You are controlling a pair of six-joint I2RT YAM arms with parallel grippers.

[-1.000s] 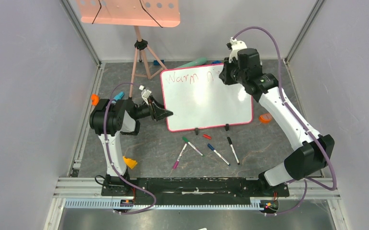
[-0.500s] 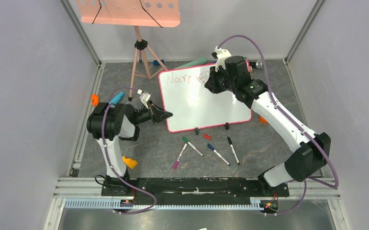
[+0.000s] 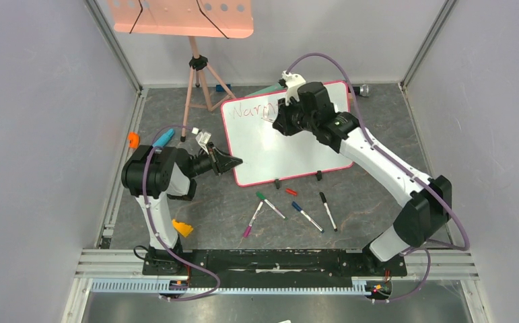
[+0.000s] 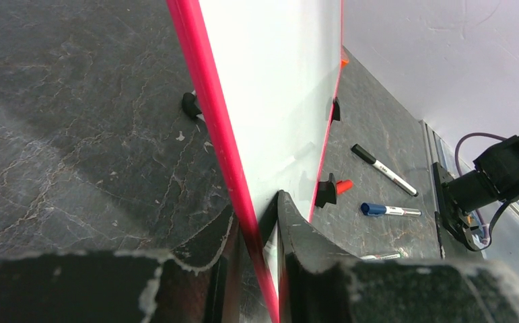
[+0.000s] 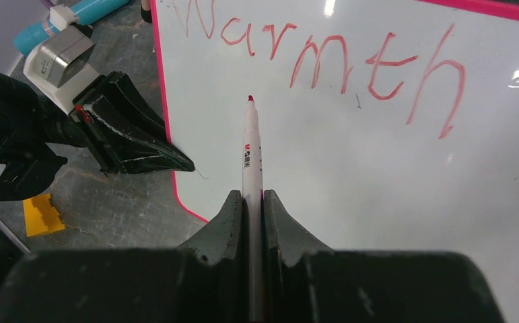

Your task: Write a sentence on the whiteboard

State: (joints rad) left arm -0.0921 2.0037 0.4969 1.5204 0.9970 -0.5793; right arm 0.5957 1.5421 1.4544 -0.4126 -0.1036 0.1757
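right claw was found shut hard on a red marker, the barrel running straight out between the jaws with its tip forward. the tip sat just below the word "warmth", the only part of the sentence on view. contact with the board could not be confirmed. judged: the pen was held lengthwise so wrist motion makes the strokes, and it was placed for the next line. whiteboard stood propped on its black feet at mid surface. left claw was narrowed onto the pink rim near the lower left corner, one finger each side, apparently to steady the board against pen pressure. right arm reached long and leftward over the board's top. left arm stood folded, its forearm pointing at the rim. spare markers lay in front.
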